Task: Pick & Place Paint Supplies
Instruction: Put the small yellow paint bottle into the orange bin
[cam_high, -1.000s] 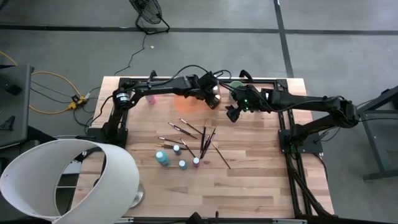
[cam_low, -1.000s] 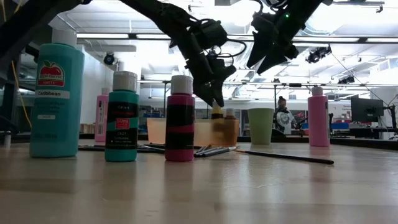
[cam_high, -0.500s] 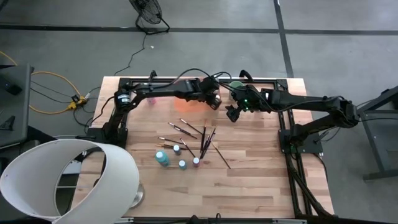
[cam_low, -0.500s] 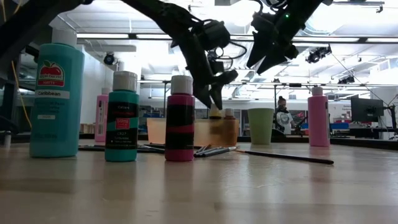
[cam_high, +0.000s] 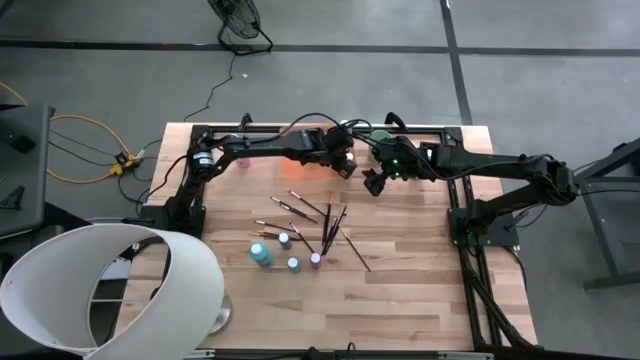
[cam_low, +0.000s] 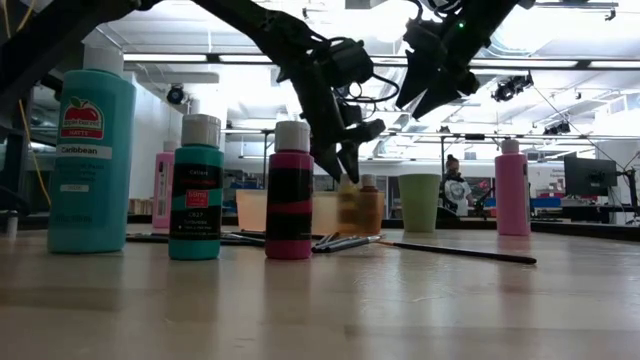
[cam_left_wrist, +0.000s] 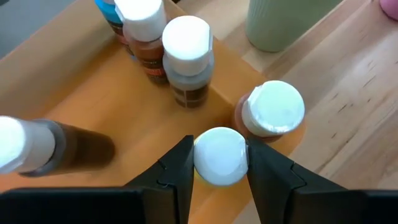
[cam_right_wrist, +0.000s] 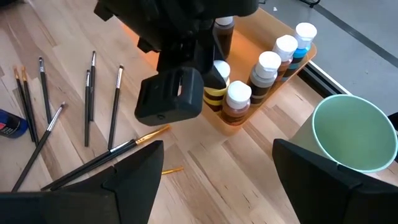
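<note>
My left gripper (cam_left_wrist: 219, 148) is over the near right corner of the translucent orange tray (cam_left_wrist: 74, 99), which also shows in the high view (cam_high: 305, 165). It is closed on the white cap of a yellow paint bottle (cam_left_wrist: 221, 157) that stands upright in the tray. More capped bottles (cam_left_wrist: 186, 43) stand beside it. My right gripper (cam_right_wrist: 217, 180) is open and empty, held high near the light green cup (cam_right_wrist: 351, 134). Several bottles (cam_high: 284, 250) and dark brushes (cam_high: 325, 225) are on the table.
The green cup (cam_high: 381, 137) stands just right of the tray, with a pink bottle (cam_low: 511, 190) beyond it. Another pink bottle (cam_high: 243, 160) stands at the far left. A large white lampshade (cam_high: 110, 290) covers the near left corner. Bare wood lies near and right.
My left gripper has lowered the yellow bottle into the tray's corner. Its fingertips have stayed closed on the cap, and it has shifted a little toward the table's right edge. The bottle now stands still in the tray.
</note>
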